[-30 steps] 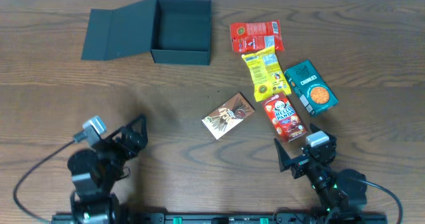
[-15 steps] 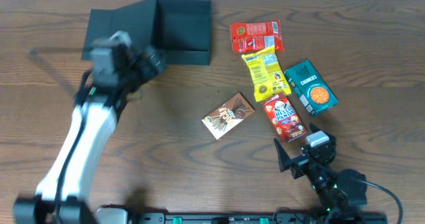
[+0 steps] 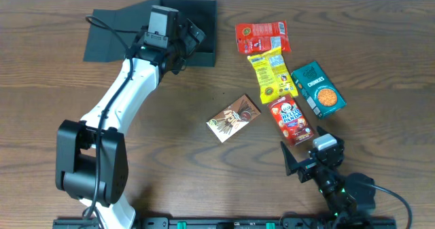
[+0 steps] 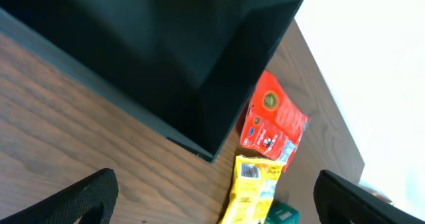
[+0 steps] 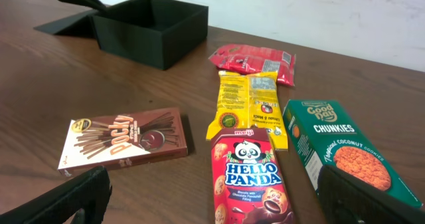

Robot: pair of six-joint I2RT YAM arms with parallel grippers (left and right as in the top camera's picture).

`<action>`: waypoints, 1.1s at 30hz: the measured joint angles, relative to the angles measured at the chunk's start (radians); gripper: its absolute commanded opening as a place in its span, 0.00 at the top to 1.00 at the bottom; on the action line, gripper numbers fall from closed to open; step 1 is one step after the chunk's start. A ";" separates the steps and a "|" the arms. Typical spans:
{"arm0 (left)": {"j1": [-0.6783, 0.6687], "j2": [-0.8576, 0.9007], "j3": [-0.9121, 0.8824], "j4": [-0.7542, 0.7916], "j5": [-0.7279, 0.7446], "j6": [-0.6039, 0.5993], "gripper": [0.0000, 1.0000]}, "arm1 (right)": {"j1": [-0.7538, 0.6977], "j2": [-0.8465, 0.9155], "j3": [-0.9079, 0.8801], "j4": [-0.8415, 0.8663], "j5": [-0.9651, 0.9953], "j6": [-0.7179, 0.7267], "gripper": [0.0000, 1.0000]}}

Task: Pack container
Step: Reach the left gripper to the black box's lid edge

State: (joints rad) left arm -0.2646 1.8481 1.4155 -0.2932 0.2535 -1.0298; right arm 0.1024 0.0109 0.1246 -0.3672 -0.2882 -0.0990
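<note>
The container is a dark square box at the back of the table. It stands open, with its flat lid lying out to the left. My left gripper is open and empty, over the box's front wall. In the left wrist view the container fills the top, with wood and some of the packs between my open fingers. My right gripper is open and empty near the front edge, just short of the Hello Panda box. The container also shows far off in the right wrist view, beyond the open right gripper.
Right of the container lie a red pack, a yellow pack and a teal Chunkies box. A Pocky box lies mid-table. The right wrist view shows the Pocky box, the Hello Panda box and the Chunkies box.
My left arm has swung from the front left of the table up to the container at the back. The right arm and all the packs have not moved.
</note>
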 measured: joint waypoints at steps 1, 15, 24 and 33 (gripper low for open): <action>0.000 0.000 0.000 0.002 -0.003 -0.005 0.05 | 0.000 0.000 0.000 0.000 0.000 0.000 0.01; 0.001 0.026 0.006 -0.159 -0.057 -0.174 0.04 | 0.000 0.000 0.000 0.000 0.000 0.000 0.01; 0.061 0.079 0.006 -0.160 -0.056 -0.275 0.04 | 0.000 0.000 0.000 0.000 0.000 0.000 0.01; 0.095 0.135 0.006 -0.126 -0.022 -0.308 0.03 | 0.000 0.000 0.000 0.000 0.000 0.000 0.01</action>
State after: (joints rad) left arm -0.1692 1.9831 1.4216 -0.4194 0.2314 -1.3380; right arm 0.1024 0.0109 0.1246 -0.3668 -0.2882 -0.0994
